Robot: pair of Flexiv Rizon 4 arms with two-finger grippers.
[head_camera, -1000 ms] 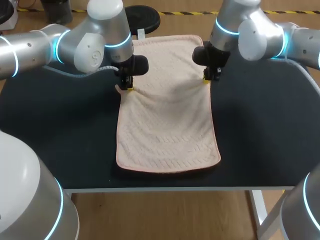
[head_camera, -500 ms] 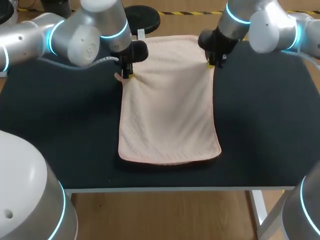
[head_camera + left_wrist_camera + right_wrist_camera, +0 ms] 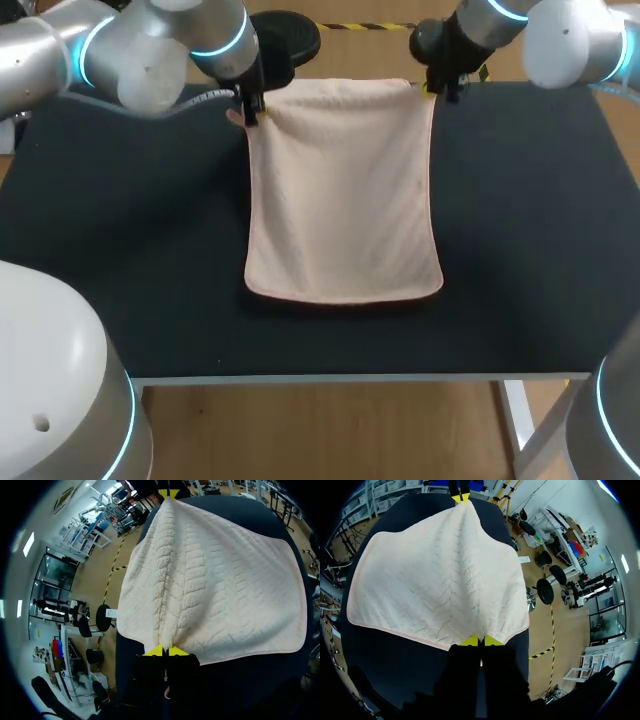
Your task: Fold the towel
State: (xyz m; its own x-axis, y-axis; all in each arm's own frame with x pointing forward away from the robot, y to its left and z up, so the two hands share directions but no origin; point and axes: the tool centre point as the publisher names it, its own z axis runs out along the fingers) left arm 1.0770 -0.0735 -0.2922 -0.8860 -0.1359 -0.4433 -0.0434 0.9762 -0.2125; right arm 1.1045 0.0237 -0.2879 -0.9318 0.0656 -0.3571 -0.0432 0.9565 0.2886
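Observation:
A pale pink towel (image 3: 345, 195) lies lengthwise on the black table (image 3: 120, 250), not yet folded, a single layer raised between my grippers, its front hem toward the front edge. My left gripper (image 3: 250, 112) is shut on the towel's left long edge, partway along. Partway along the right long edge my right gripper (image 3: 440, 88) is shut on the cloth as well. In the left wrist view the towel (image 3: 210, 580) stretches taut ahead of my left gripper (image 3: 165, 652) to the other gripper's yellow tips (image 3: 169, 493). The right wrist view shows the towel (image 3: 440, 575) spread from my right gripper (image 3: 480, 641) the same way.
Bare black tabletop lies on both sides of the towel and in front of it (image 3: 340, 340). The table's back edge (image 3: 345, 80) is right behind both grippers.
Both grippers have lifted the held part of the towel. The single layer has drawn smooth and the hem at the front has moved back a little.

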